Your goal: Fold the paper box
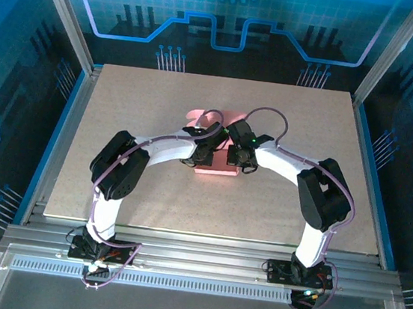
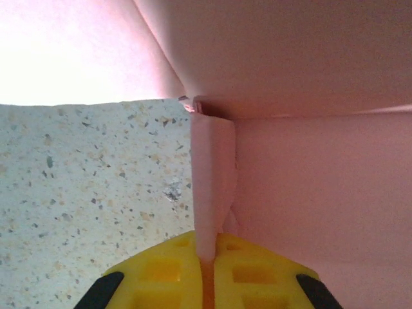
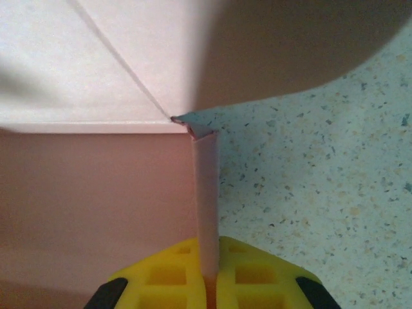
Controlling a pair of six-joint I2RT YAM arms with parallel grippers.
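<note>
table (image 1: pixel 121 114) free at sides + front; paper box (image 1: pixel 215 172) blocks ctr

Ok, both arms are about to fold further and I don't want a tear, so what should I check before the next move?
1. Left gripper shut on left flap: ok.
2. Right gripper shut on right flap: ok.
3. Both flaps centred between the fingers: ok.
4. Box base flat on table: cannot tell.
5. Corner creases untorn: cannot tell.
</note>
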